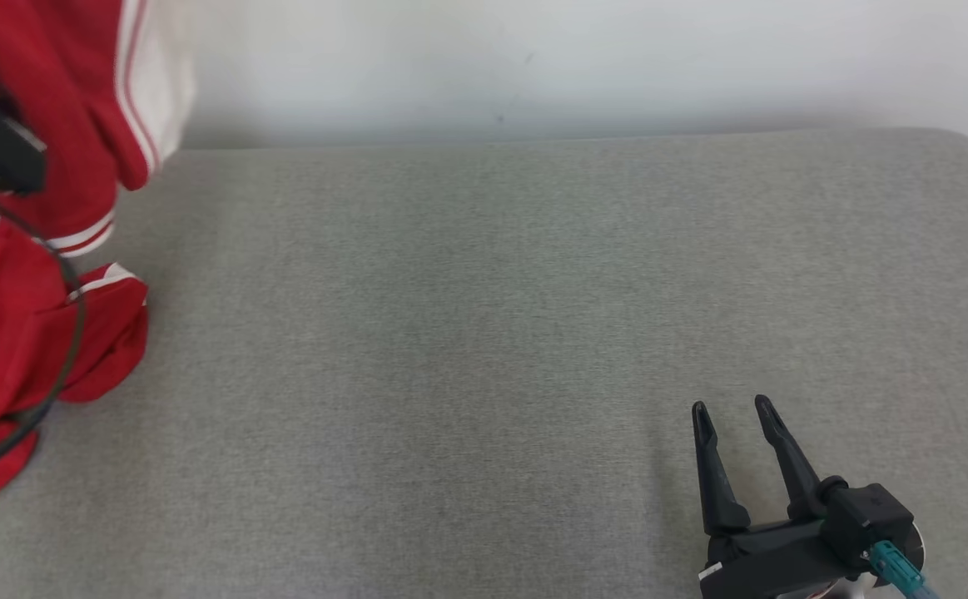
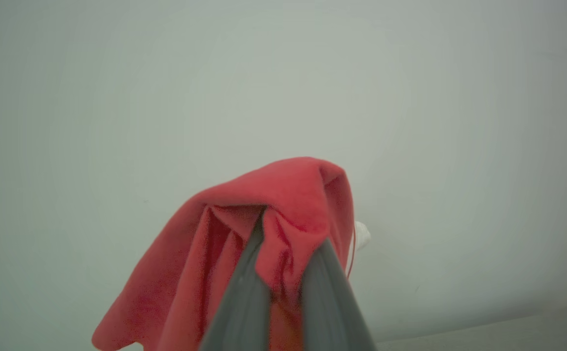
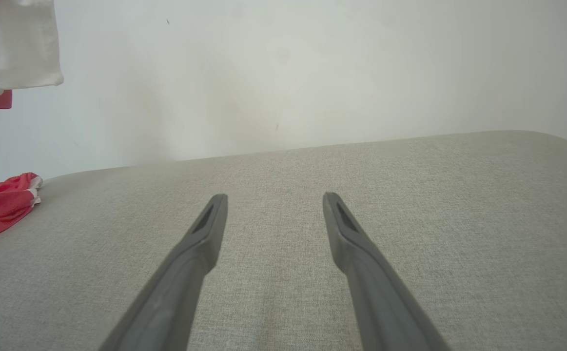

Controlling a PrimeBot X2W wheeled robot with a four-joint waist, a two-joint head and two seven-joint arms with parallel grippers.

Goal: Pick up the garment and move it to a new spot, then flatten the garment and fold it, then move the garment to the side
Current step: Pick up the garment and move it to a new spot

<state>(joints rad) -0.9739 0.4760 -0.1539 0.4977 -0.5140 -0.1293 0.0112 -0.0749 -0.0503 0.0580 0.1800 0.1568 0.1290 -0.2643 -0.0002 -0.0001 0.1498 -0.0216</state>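
The left fingers are clamped on the red garment, which hangs at the grey cushion's left edge with its hem hanging clear of the surface. The right fingers gape empty (near-right corner). The lift should keep the hem clear while carrying the garment centreward.

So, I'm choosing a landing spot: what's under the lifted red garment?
Another red garment lies bunched on the grey cushion, near its left edge. Anything beneath that bunch is covered.
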